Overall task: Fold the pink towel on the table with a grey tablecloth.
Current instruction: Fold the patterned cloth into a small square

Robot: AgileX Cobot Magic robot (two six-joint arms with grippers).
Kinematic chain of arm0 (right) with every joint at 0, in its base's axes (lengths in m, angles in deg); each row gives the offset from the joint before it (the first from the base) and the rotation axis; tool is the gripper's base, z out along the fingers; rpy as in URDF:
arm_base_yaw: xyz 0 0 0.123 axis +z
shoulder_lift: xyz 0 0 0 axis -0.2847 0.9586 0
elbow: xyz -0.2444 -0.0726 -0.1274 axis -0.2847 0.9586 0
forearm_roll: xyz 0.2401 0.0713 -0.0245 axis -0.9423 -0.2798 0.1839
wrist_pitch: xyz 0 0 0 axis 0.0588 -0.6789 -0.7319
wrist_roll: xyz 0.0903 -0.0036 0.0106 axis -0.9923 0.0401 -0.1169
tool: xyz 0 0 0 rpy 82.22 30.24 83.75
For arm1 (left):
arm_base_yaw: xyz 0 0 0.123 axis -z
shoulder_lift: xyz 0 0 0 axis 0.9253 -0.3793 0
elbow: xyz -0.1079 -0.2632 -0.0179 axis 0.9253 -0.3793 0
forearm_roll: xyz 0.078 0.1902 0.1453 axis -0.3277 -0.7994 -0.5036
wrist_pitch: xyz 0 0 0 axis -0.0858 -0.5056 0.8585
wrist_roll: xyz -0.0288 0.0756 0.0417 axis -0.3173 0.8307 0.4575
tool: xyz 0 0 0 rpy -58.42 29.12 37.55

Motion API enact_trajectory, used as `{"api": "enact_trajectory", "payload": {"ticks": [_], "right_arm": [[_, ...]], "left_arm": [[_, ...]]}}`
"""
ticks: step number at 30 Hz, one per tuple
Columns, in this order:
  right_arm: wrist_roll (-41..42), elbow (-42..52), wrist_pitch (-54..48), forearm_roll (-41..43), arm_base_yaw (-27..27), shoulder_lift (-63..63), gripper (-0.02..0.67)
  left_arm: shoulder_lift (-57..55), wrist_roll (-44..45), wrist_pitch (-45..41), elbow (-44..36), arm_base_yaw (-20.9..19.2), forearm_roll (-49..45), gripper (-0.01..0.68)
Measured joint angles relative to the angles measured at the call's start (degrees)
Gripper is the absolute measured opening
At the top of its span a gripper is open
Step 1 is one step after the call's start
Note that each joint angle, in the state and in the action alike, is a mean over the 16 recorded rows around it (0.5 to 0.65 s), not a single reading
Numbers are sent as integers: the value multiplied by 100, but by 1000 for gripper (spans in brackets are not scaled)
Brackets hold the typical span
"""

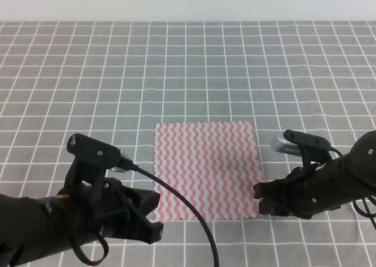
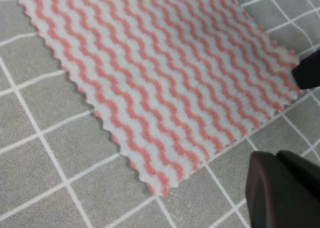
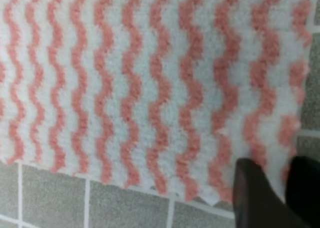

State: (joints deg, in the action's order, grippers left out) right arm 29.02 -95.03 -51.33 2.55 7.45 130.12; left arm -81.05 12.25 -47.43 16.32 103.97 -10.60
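- Pink towel point(image 1: 205, 169) lies flat, unfolded, on the table with a grey tablecloth point(image 1: 188, 67), nearer the front edge, about mid-width.
- Right wrist view only: right gripper point(image 3: 282, 195) at towel's near-right corner, fingers point(image 3: 252, 195) slightly parted, cloth edge between them; grip unclear.
- Left gripper point(image 1: 154, 211) just off the near-left corner; left wrist view shows two dark fingers point(image 2: 280, 188), but spread can't be judged.
- Bare grid cloth all round the towel's far side.
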Motion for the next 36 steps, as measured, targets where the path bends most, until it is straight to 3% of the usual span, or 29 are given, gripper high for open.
{"api": "enact_trajectory", "payload": {"ticks": [16,31,36], "right_arm": [[-2,-76,-84,1,1,-22,-5],[4,-542,-157,-18,2,-186,-14],[37,-616,-51,-82,2,-186,-14]], "left_arm": [[-13,390,8,1,1,-5,-4],[-18,2156,42,2,2,-30,7],[-13,2481,1,1,1,-34,82]]}}
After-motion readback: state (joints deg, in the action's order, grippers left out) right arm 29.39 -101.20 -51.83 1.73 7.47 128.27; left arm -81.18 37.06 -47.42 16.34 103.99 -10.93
